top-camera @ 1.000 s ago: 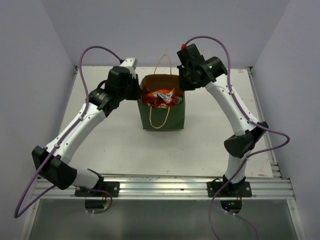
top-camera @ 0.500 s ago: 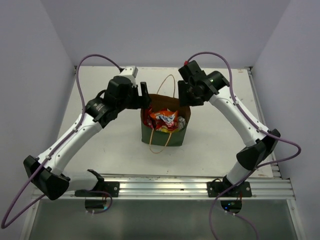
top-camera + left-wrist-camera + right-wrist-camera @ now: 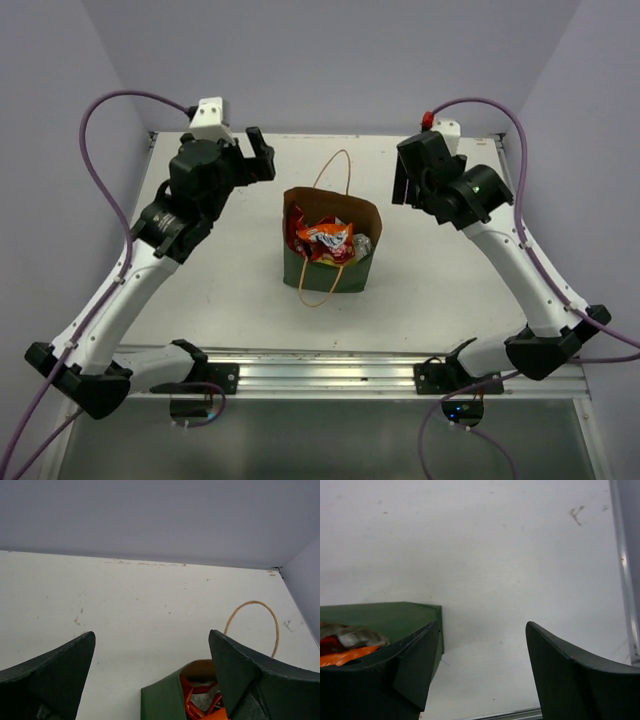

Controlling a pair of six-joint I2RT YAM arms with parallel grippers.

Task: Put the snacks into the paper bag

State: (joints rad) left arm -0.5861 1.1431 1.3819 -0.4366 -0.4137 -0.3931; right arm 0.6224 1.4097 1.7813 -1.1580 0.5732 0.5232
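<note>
Our left gripper (image 3: 151, 635) and right gripper (image 3: 482, 625) both gape wide, holding nothing. Snacks (image 3: 325, 240) look packed in the paper bag (image 3: 330, 275), so we'd pull clear without tipping it.

Dark green paper bag (image 3: 352, 272) stands upright and open, snacks (image 3: 325, 240) packed inside.
</note>
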